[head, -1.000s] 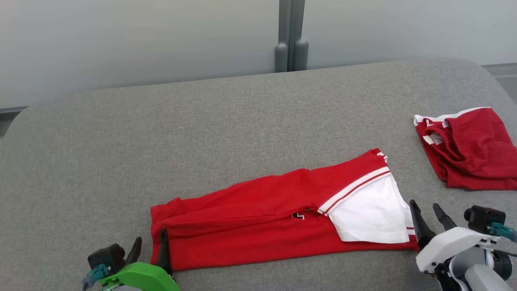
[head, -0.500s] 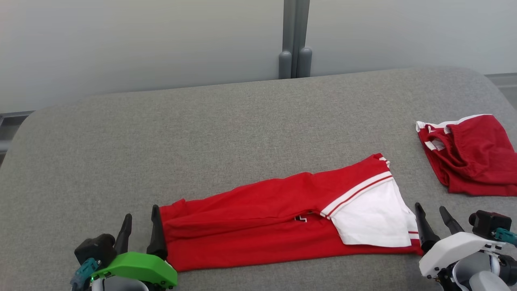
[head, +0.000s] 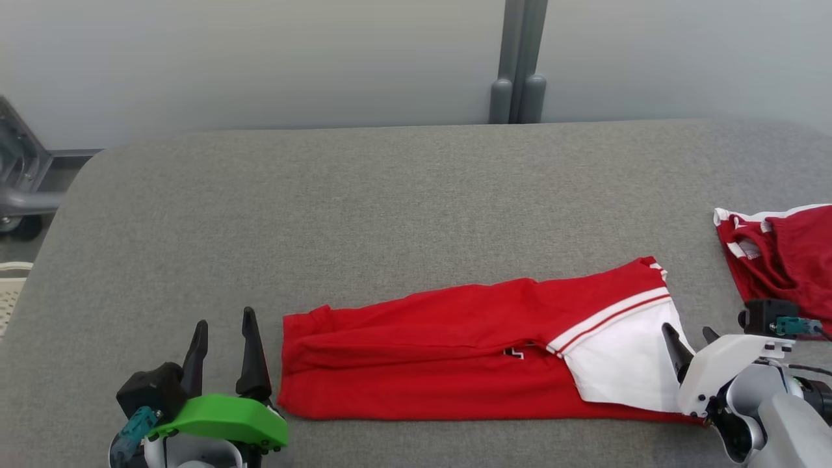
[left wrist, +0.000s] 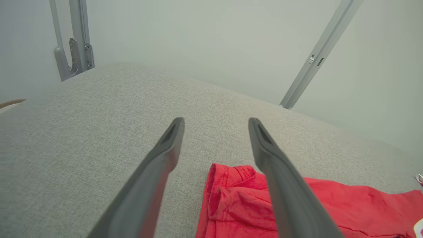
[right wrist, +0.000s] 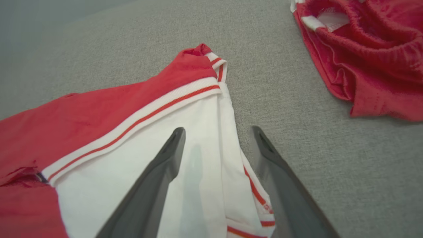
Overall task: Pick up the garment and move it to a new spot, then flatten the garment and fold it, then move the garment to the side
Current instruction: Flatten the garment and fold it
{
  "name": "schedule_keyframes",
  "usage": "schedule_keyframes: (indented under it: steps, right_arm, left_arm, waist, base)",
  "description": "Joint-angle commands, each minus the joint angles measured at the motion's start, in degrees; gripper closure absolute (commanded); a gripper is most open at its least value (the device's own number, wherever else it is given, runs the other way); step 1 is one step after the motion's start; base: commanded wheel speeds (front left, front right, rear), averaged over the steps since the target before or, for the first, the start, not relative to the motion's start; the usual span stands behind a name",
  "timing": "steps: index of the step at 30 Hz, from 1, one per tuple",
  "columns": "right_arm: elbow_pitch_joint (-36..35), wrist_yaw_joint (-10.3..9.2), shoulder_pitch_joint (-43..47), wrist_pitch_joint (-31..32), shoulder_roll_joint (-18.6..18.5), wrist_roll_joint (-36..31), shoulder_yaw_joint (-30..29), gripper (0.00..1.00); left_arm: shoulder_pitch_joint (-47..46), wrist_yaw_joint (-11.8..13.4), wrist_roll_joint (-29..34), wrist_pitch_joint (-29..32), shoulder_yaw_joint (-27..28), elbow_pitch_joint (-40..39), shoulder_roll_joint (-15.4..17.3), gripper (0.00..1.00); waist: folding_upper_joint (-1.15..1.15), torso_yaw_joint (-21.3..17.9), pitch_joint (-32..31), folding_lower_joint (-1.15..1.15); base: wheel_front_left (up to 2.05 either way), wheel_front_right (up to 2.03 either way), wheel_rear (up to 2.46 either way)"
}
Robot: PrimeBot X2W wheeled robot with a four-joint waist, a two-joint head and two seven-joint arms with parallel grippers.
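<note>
The garment is a red shirt with a white, red-striped part at its right end, lying folded into a long band on the grey table. My left gripper stands open just off the band's left end, with nothing between its fingers. In the left wrist view that red end lies low between the open left gripper fingers. My right gripper is open at the white end. The right wrist view shows the right gripper straddling the white edge of the garment.
A second red piece of clothing with white trim lies bunched at the table's right edge; it also sits at the top right of the right wrist view as a red heap. A grey post stands behind the table. A grey frame is at far left.
The head view has shifted, so everything sits further right in it. My left gripper has drawn back off the garment's left end, and both grippers have finished opening.
</note>
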Motion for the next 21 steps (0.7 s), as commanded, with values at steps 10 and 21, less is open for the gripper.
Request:
schedule_keyframes:
  steps: [10,21]
  right_arm:
    - [12.57,0.0,-5.09,2.84,-0.6,2.33,-1.27,0.0]
    - [20.01,0.03,-7.05,1.82,-0.5,1.75,1.49,0.54]
  left_arm:
    - [1.1,0.11,0.62,-0.12,0.88,-0.83,0.07,0.0]
    - [1.7,0.1,0.43,-0.13,1.29,-0.69,0.26,0.0]
  waist:
    - [0.0,6.58,0.6,0.0]
    - [0.0,8.37,0.27,0.0]
  base:
    - [0.0,0.0,0.0]
    - [0.0,0.0,0.0]
